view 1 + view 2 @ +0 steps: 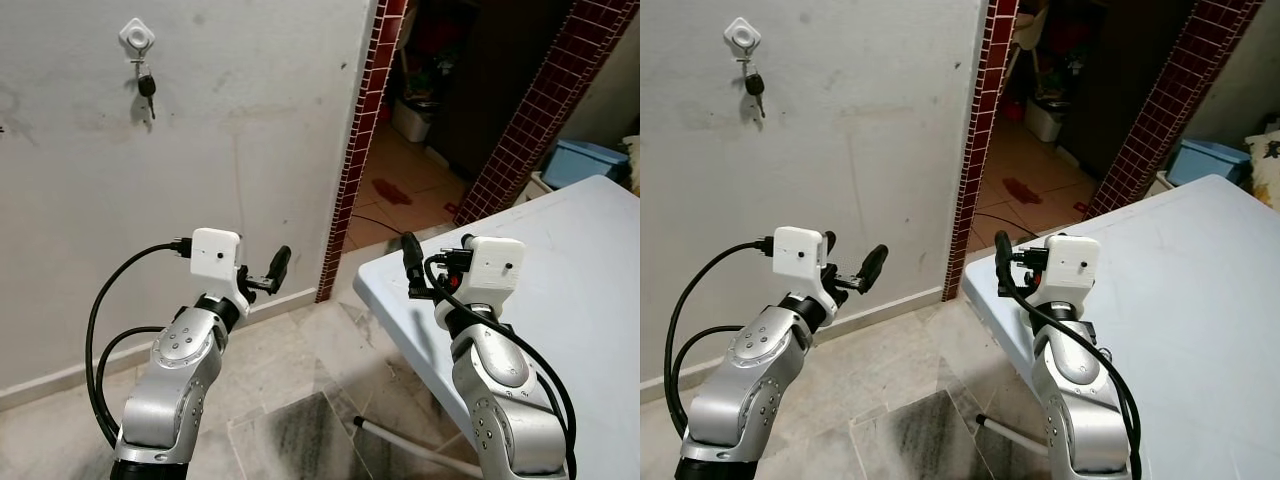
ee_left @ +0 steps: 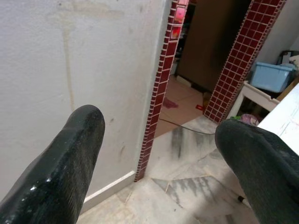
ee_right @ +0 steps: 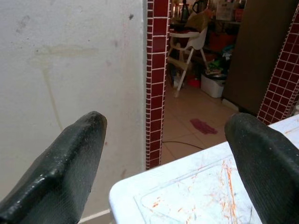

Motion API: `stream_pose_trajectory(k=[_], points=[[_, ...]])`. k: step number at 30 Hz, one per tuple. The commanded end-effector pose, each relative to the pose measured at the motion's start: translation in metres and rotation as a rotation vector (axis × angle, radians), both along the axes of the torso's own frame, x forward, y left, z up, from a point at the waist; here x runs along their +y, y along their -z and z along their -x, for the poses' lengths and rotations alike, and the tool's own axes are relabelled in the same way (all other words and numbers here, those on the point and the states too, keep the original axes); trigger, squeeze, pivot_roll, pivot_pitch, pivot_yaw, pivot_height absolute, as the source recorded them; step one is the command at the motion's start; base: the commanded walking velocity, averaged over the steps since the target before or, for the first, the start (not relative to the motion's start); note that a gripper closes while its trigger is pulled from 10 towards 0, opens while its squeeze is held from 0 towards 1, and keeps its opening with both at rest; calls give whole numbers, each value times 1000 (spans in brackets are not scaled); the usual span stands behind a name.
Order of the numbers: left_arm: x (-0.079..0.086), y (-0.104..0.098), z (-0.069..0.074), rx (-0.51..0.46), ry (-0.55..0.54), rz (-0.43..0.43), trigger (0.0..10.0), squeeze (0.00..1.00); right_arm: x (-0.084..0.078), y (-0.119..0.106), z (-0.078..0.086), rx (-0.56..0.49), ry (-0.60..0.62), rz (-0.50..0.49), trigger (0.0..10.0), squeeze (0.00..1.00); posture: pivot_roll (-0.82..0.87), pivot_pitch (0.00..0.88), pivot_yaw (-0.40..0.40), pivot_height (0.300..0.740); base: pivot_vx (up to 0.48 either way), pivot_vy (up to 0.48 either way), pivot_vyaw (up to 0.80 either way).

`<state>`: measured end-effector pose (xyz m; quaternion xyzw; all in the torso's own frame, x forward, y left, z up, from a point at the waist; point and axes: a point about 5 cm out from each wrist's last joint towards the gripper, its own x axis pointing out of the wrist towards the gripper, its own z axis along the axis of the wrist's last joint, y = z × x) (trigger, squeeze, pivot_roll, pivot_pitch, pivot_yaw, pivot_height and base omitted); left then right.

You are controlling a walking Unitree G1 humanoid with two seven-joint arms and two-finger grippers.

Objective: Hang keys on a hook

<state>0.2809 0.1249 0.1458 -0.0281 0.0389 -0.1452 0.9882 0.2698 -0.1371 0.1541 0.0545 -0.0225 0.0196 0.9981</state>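
A black-headed key (image 1: 147,88) hangs from a white hook (image 1: 137,37) high on the pale wall, upper left. My left gripper (image 1: 270,272) is raised well below and to the right of the hook, open and empty, its black fingers (image 2: 70,158) spread wide in the left wrist view. My right gripper (image 1: 412,262) hovers over the near corner of the white table (image 1: 590,260), also open with nothing between its fingers (image 3: 65,172).
A red-tiled doorway edge (image 1: 362,130) stands right of the wall, opening onto a tiled room with a bin (image 1: 412,118). A blue box (image 1: 583,160) sits beyond the table. Marble floor (image 1: 300,400) lies below my arms, with a white table leg (image 1: 410,445).
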Motion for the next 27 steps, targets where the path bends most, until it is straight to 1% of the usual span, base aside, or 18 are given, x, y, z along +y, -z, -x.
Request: stream_pose_trajectory(k=[1,18,27], points=[[-3,2,-1,12,18,-4,10000,0,-3,-1,-1,-9,10,2,10000,0,127,23,-95,740,-266,0,0],[-3,2,-1,14,24,-3,10000,0,-3,0,0,-6,20,0,10000,0,122,26,-90,740,-291,0,0],[-1,6,-4,16,12,-9,10000,0,-10,6,-1,22,39,6,10000,0,117,9,-114,740,0,0,0]])
